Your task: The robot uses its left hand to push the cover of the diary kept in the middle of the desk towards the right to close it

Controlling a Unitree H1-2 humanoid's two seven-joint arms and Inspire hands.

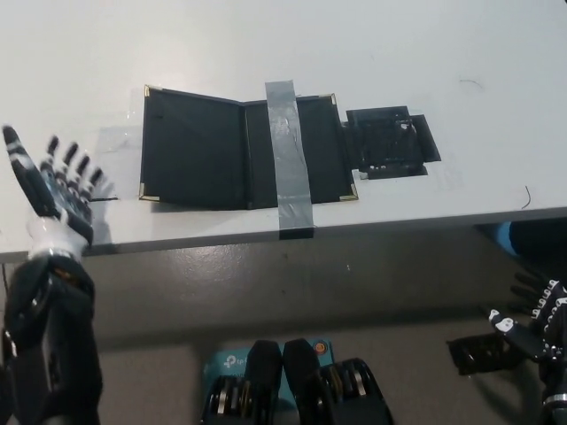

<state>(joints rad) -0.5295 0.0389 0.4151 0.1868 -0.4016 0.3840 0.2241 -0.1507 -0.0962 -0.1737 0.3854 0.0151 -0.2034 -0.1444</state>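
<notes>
Presently left hand, fingers spread wide and empty, sits left of the open diary to shove its cover rightward; right hand rests below the desk.

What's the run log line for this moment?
diary: open, taped to desk | left hand: open, left of diary, not touching | right hand: resting below desk edge

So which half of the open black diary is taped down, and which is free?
The right half of the black diary lies under the grey tape strip; the left cover, nearer the open black left hand, is untaped.
</notes>
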